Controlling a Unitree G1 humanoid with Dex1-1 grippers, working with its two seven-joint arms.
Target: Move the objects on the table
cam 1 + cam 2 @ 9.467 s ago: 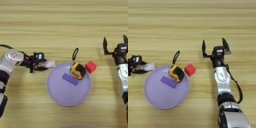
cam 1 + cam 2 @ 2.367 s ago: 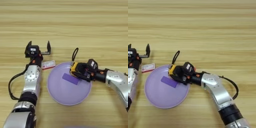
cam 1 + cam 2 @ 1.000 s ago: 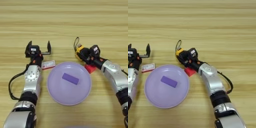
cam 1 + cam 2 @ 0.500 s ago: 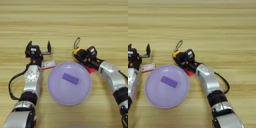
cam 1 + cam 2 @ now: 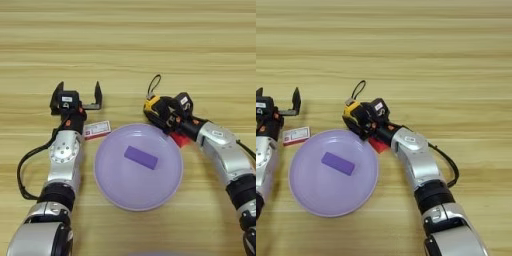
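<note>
While the right pincer (image 5: pixel 165 114) releases the tape measure (image 5: pixel 156 111) on the desk (image 5: pixel 128 45) at the lilac plate's (image 5: pixel 170 182) one o'clock rim, the red cube (image 5: pixel 181 140) and white box (image 5: pixel 97 129) wait; the left pincer (image 5: pixel 76 96) gapes released above that box.

Silver-grey rounded arm shells with black joint rings are seen on both arms. Behind each black two-fingered pincer (left pincer (image 5: pixel 76 96), right pincer (image 5: pixel 169 116)), orange marks are noted; black cables are looped alongside.
</note>
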